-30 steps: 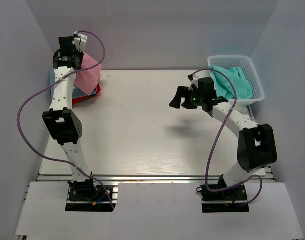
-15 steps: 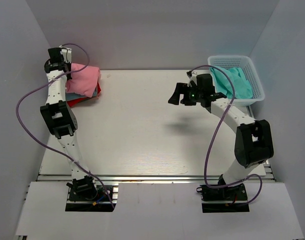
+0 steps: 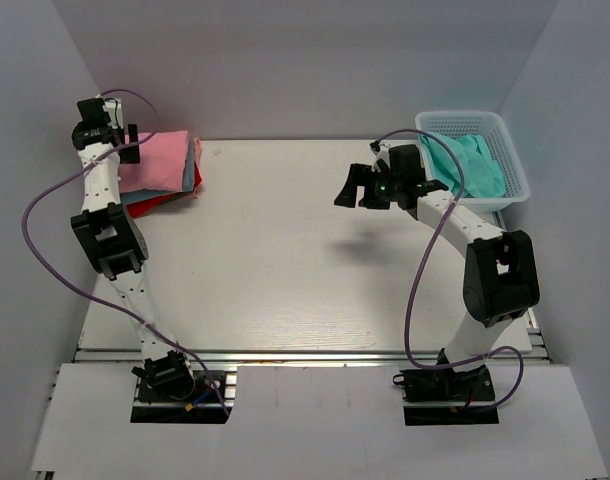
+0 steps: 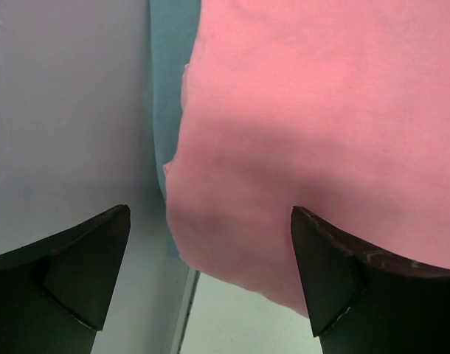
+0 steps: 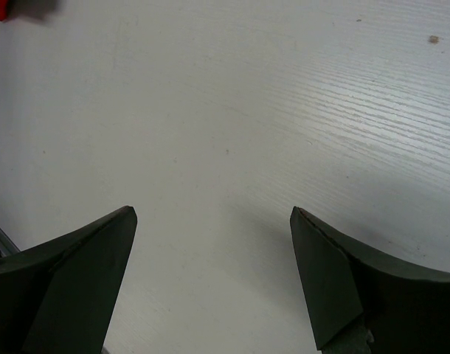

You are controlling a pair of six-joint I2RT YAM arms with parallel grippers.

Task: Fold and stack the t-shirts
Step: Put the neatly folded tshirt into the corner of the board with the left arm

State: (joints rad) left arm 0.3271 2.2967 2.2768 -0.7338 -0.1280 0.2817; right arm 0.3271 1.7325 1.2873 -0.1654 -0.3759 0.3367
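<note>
Since the salmon pink t-shirt (image 3: 167,158) is laid folded atop the far-left stack (image 3: 157,201) and the left gripper (image 4: 210,214) and right gripper (image 5: 212,212) are spread wide, empty, the turquoise t-shirt (image 3: 471,166) in the basket (image 3: 461,121) is judged next to be fetched.

White lattice basket (image 3: 472,124), table (image 3: 275,260) far-right corner.

pink t-shirt (image 4: 321,133): matt soft cloth | table (image 5: 247,110): matt woodgrain | basket (image 3: 512,160): plastic
</note>
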